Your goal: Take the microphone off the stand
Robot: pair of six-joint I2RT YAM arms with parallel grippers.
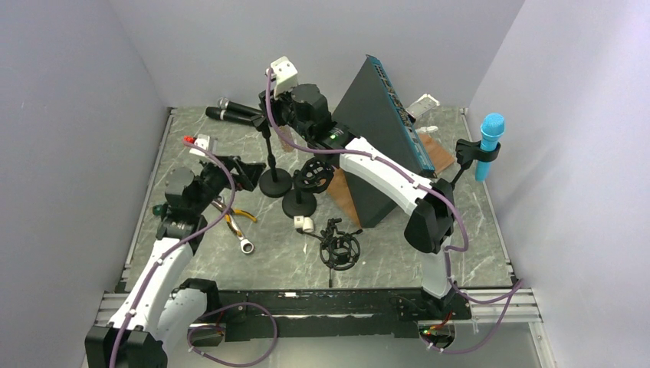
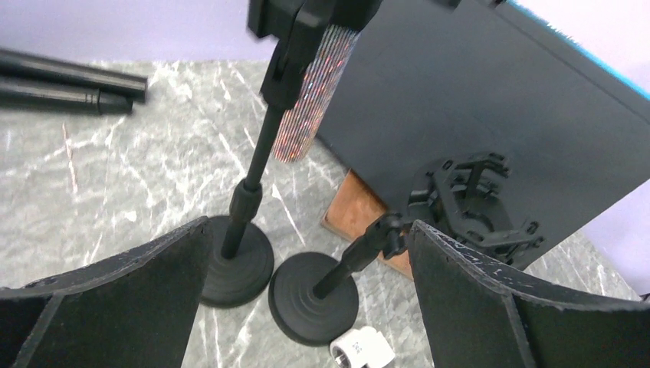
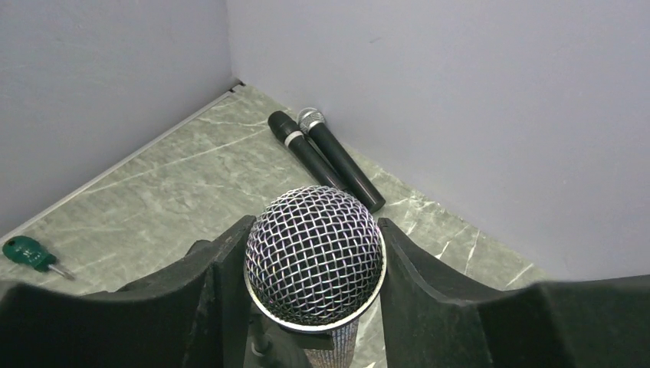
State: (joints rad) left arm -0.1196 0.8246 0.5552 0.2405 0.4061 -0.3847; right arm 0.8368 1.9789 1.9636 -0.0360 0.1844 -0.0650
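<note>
One view, right wrist, shows right gripper (image 3: 313, 230) pinching microphone (image 3: 314, 261); left gripper (image 2: 306, 226) gapes empty.

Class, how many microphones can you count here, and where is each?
4. Two black microphones lie side by side at the back left; a glittery microphone sits between the right gripper's jaws; a blue microphone is clipped far right. More may hide behind the board.
</note>
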